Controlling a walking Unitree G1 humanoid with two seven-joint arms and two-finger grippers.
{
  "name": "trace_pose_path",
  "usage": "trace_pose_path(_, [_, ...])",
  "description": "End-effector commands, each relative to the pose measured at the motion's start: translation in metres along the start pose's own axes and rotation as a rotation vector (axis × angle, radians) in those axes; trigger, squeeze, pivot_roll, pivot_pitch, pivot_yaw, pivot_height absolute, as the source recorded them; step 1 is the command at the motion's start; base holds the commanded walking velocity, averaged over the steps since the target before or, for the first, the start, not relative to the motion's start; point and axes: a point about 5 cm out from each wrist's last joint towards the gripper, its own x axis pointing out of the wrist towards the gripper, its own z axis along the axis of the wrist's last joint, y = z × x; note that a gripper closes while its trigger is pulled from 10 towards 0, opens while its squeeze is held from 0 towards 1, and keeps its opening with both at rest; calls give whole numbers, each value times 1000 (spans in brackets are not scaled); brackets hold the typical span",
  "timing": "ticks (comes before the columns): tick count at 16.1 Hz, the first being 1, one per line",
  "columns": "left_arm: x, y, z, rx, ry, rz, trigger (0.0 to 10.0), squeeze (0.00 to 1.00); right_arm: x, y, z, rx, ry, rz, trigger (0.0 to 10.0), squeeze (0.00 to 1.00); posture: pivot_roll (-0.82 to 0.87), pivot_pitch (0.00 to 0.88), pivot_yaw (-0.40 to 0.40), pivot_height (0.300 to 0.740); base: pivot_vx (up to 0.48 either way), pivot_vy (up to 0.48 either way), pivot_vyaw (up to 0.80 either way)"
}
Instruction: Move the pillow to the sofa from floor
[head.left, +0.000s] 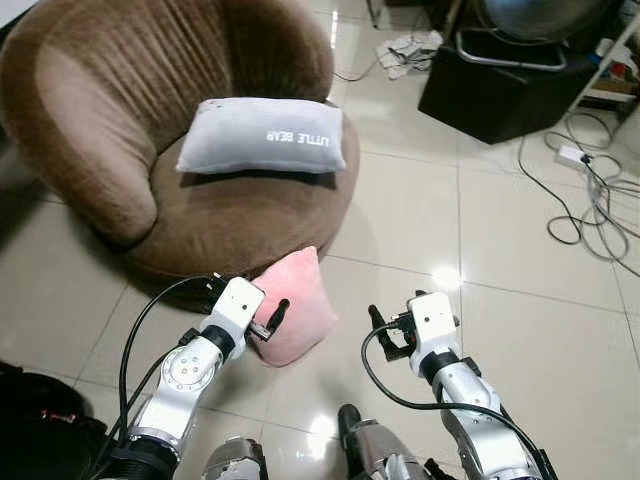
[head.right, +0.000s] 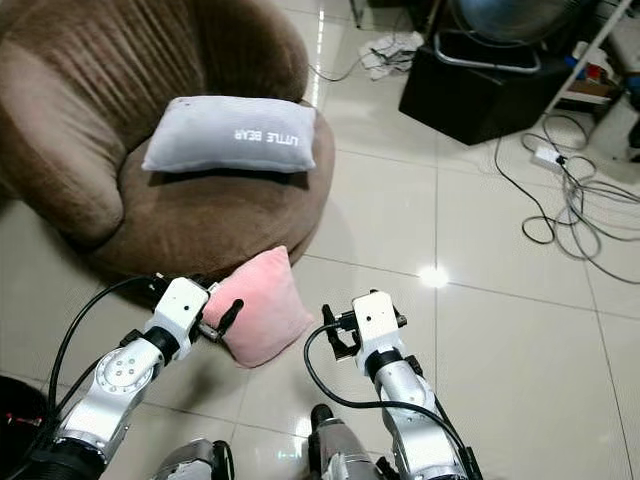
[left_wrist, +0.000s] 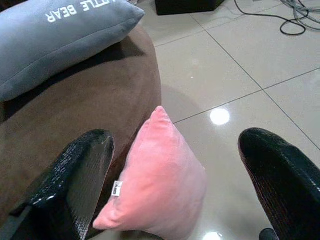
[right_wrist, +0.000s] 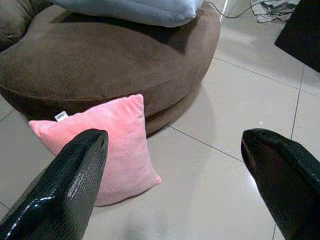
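Observation:
A pink pillow (head.left: 295, 305) stands on the tiled floor, leaning against the front of the round brown sofa (head.left: 230, 225). A grey pillow (head.left: 265, 135) printed "LITTLE BEAR" lies on the sofa seat. My left gripper (head.left: 262, 322) is open at the pink pillow's left edge; in the left wrist view the pink pillow (left_wrist: 160, 185) sits between and just beyond the two fingers. My right gripper (head.left: 392, 322) is open over bare floor a short way right of the pillow. In the right wrist view the pink pillow (right_wrist: 112, 145) lies beyond one finger.
A black cabinet (head.left: 500, 80) with a fan on it stands at the back right. Loose cables and a power strip (head.left: 590, 195) trail over the floor on the right. A dark bag (head.left: 40, 425) lies at my lower left. Crumpled cloth (head.left: 408, 50) lies by the black cabinet.

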Motion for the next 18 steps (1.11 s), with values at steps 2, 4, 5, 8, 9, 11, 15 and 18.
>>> trace_pose_path(2, [-3, -1, -7, -5, 28, -8, 10000, 0, -4, -1, -8, 11, 33, -12, 10000, 55, 79, 220, -23, 740, 0, 0, -603])
trace_pose_path(4, [-4, -2, -7, -2, 27, -13, 10000, 0, -3, -2, -7, 10, 30, -23, 10000, 55, 80, 223, -25, 740, 0, 0, -566])
trace_pose_path(5, [-4, -2, -7, -2, 23, -21, 10000, 0, -4, -2, -8, 6, 31, -21, 10000, 59, 80, 225, -25, 740, 0, 0, 0])
trace_pose_path(8, [-4, -4, -6, -54, 9, -28, 10000, 0, -5, 0, -10, -6, 41, -15, 10000, 63, 80, 230, -27, 740, 280, 391, 0])
trace_pose_path(9, [-4, -4, -5, -56, 9, -28, 10000, 0, -5, 0, -10, -6, 42, -15, 10000, 63, 80, 230, -27, 740, 266, 401, 0])
trace_pose_path(11, [-3, -5, -4, -55, -2, -39, 10000, 0, -5, 0, -11, -12, 48, -11, 10000, 67, 77, 232, -28, 740, 0, 431, 0])
trace_pose_path(15, [-2, -6, -6, 3, 23, -61, 10000, 0, -4, 1, -11, -22, 46, -3, 10000, 78, 76, 232, -27, 740, 240, 225, 0])
trace_pose_path(18, [-2, -6, -8, 5, 36, -79, 10000, 0, -4, 3, -11, -26, 40, 6, 10000, 90, 76, 225, -24, 740, 461, 0, 0])
